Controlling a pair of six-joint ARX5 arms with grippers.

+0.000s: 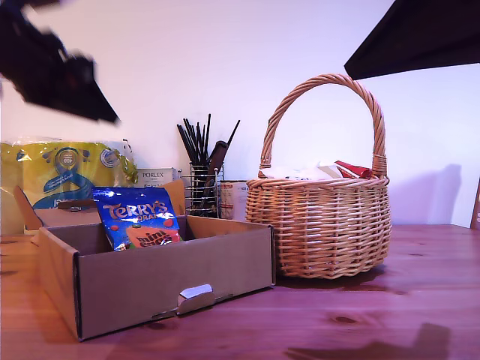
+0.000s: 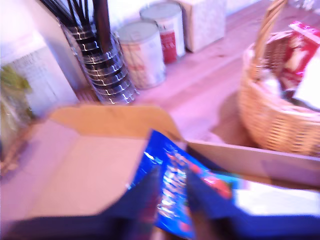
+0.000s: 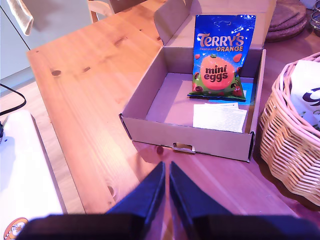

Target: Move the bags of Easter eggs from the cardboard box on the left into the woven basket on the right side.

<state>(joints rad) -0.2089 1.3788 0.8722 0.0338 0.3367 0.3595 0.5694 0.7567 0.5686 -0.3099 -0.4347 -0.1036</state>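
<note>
first wrist view blurred | woven basket (image 3: 290, 145) cut by second wrist view's edge | bags inside it (image 1: 352, 169) mostly hidden

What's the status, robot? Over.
First pincer above the Terry's bag, state unclear. Second pincer shut, empty. Bag upright in box; two bags already in basket. Nothing blocking.

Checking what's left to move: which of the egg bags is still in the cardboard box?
The blue Terry's bag, standing upright against the back wall of the cardboard box. The red-and-white bag already lies in the woven basket.
</note>
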